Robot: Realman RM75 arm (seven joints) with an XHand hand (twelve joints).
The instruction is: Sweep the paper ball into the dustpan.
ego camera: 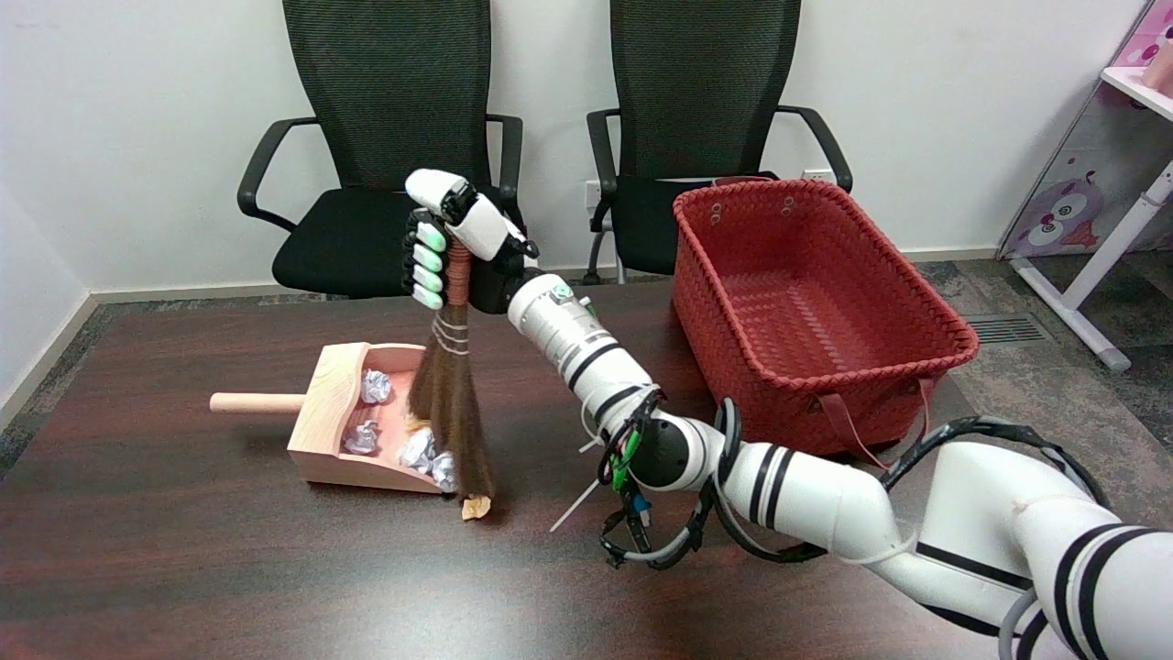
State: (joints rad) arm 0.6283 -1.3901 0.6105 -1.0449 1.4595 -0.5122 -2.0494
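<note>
White crumpled paper balls (374, 386) are lying inside the wooden dustpan (321, 417), whose handle is pointing left. One tan paper ball (476, 507) is sitting on the tabletop just outside its open edge, under the brown broom's bristles (454, 403).

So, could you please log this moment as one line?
right hand: grips broom | bristles at dustpan mouth | white paper balls inside | tan ball still on table

Below the fingers (427, 270), the brown bristle broom (451, 403) blocks the wooden dustpan's (321, 417) mouth. Behind them stands a black mesh office chair (385, 156); right, a red woven basket (806, 312). Left seems open tabletop (183, 550).
</note>
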